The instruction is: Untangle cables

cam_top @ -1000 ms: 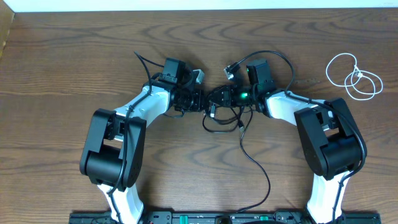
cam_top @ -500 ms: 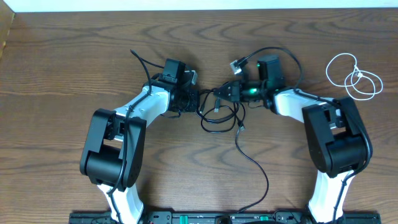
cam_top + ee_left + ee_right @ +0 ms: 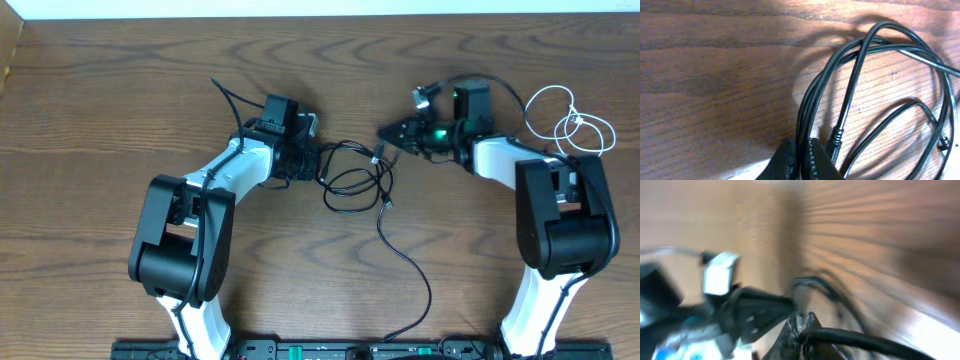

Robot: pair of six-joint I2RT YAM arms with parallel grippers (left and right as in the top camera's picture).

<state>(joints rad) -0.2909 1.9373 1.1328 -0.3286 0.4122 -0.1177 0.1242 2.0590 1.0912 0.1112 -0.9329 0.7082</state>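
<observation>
- Your black cable lies in loose, overlapping loops on the table. The loops sit straight ahead of the left gripper and spread away from its fingertips.
- The left gripper's fingers are pressed together on the near edge of that coil, pinching a couple of strands that run side by side between them.
- One small plug on the black cable lies just ahead of those fingertips and a little to one side. A second plug end shows at the far side of the loops.
- From overhead, a long tail leaves the coil and trails back across the table toward the arm bases.
- Your right gripper points its tip at the coil from the opposite side. It is close to the loops, and one cable end lies just beside its tip.
- The right wrist view is smeared. A dark cord seems to run out from the fingertips, but you cannot tell whether they are pinching it or standing apart.
- The white cable lies in a few thin loops behind the right gripper, past its wrist, well apart from the black coil.
</observation>
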